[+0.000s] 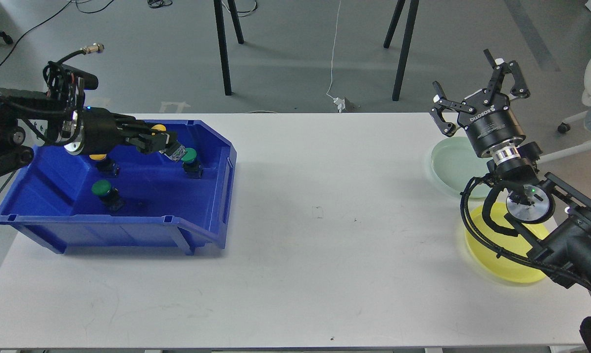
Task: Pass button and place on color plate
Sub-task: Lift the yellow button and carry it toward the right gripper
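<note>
The left gripper (pixel 160 142) is hanging above the blue bin (pixel 205 208), jaws clamped on a yellow button (pixel 158 129) (partly hidden). The right gripper (pixel 477 98) is waiting wide open, holding nothing, beyond the yellow plate (pixel 504 267) at the right.

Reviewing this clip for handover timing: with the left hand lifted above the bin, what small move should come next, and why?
Probably carry the left hand rightward over the table toward the right hand. It appears shut on a yellow button, raised above the blue bin, while the right hand waits open near the yellow plate.

Glossy blue plastic bin (pixel 212 196); matt white table (pixel 325 245).
</note>
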You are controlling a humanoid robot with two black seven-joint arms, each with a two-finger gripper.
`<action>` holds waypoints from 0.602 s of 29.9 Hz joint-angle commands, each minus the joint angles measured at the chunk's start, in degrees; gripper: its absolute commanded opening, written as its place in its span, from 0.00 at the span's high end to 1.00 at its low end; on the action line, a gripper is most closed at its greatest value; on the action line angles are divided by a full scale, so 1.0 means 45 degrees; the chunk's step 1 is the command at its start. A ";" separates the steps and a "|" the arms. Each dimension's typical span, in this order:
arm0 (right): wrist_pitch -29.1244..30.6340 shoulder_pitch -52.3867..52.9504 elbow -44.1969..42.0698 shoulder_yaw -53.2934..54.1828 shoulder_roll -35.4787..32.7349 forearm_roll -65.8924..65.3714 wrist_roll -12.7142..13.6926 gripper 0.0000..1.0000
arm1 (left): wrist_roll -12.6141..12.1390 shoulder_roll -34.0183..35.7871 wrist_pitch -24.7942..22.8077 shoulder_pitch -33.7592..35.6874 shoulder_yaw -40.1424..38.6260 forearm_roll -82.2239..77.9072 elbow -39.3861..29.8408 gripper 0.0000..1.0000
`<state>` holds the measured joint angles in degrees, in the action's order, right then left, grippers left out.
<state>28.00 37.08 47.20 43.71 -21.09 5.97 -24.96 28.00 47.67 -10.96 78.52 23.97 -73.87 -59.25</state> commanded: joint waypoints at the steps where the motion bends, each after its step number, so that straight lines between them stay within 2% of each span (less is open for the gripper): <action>1: -0.0001 0.0021 0.0212 -0.0084 -0.0020 -0.0018 0.0020 0.01 | 0.0001 0.0967 -0.0941 0.0208 -0.1902 0.0164 -0.1517 0.85; 4: -0.0001 0.0157 0.1634 -0.0278 -0.0117 -0.0193 0.0293 0.01 | 0.0001 0.1183 -0.1489 0.0111 -0.3096 0.1292 -0.1910 0.85; 8: -0.0001 0.0916 0.2479 -0.0786 -0.0196 -0.2317 0.0781 0.01 | 0.0001 0.1105 -0.1334 0.0013 -0.3528 0.4415 -0.2125 0.84; 11: -0.0001 0.1835 0.2382 -0.1643 0.0173 -0.3045 0.0821 0.01 | 0.0001 0.1008 -0.0711 -0.0006 -0.4249 0.6002 -0.2710 0.84; 14: -0.0001 0.2499 0.2051 -0.2854 0.1013 -0.3045 0.0802 0.01 | 0.0001 0.0716 -0.0047 -0.0006 -0.4447 0.6161 -0.3394 0.84; 18: -0.0001 0.2873 0.1932 -0.3911 0.1542 -0.3182 0.0646 0.01 | 0.0001 -0.0239 0.0987 -0.0239 -0.4447 0.6938 -0.3395 0.84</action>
<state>28.00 49.05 56.26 29.13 -15.80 -7.85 -21.46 27.99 49.60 -9.86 78.37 4.03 -45.77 -74.37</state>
